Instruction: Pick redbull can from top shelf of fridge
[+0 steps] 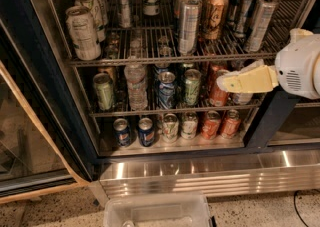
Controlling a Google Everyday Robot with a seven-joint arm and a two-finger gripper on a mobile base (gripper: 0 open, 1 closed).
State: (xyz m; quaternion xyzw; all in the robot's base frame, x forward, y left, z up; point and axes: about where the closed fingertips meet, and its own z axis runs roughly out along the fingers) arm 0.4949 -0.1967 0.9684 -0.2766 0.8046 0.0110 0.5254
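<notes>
- The gripper comes in from the right side, held about level and pointing left. It is cream-coloured and wedge-shaped, and sits on a round white wrist.
- It hangs in front of the right end of the middle rack, close to an orange can. Whether it is spread or pressed together, I cannot tell.
- The redbull can stands upright at the front of the top shelf, near the middle. It is above and left of the gripper, well apart from it.
- Just right of it stands an orange-brown can, and farther right a plainer silver slim can.
- The fridge has a dark frame and thin grey wire racks. Its ribbed steel base is shiny.
- The glass door stands open at the left.
- The middle rack holds a clear water bottle among cans. The lowest rack has short blue cans and red cans.
- The floor is speckled stone. A clear plastic bin stands on it before the base.
</notes>
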